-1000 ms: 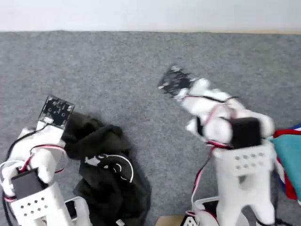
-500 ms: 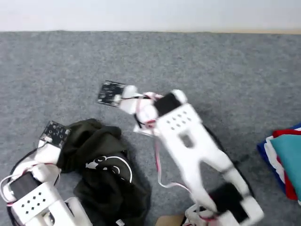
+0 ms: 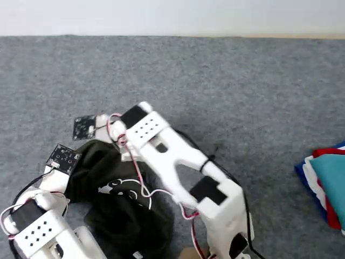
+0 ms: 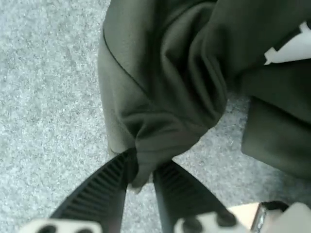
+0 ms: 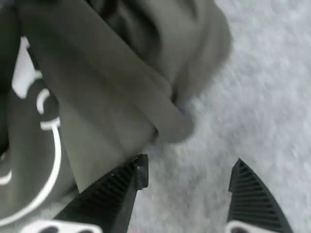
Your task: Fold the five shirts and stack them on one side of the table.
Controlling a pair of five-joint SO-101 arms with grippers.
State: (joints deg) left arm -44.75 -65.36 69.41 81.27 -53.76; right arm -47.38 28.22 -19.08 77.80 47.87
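Note:
A crumpled dark olive shirt [image 3: 125,208] with a white round print lies at the table's near left. My left gripper [image 4: 142,171] is shut on a bunched fold of this shirt [image 4: 170,97] at its left edge. The right arm [image 3: 161,156] stretches diagonally from the near middle over the shirt to its far right corner. There my right gripper [image 5: 190,171] hangs open just above the grey cloth, one fingertip [image 5: 140,167] next to the shirt's hem [image 5: 112,97], nothing between its fingers. The left arm [image 3: 38,221] sits at the near left corner.
Several folded shirts in blue, white, red and teal are stacked at the right edge [image 3: 326,183]. The grey felt table top [image 3: 226,81] stretches open across the back and middle. A white wall borders the far edge.
The right arm has swung from the middle right across to the left, ending over the dark shirt's far corner. The left arm has pulled slightly nearer, still holding the shirt.

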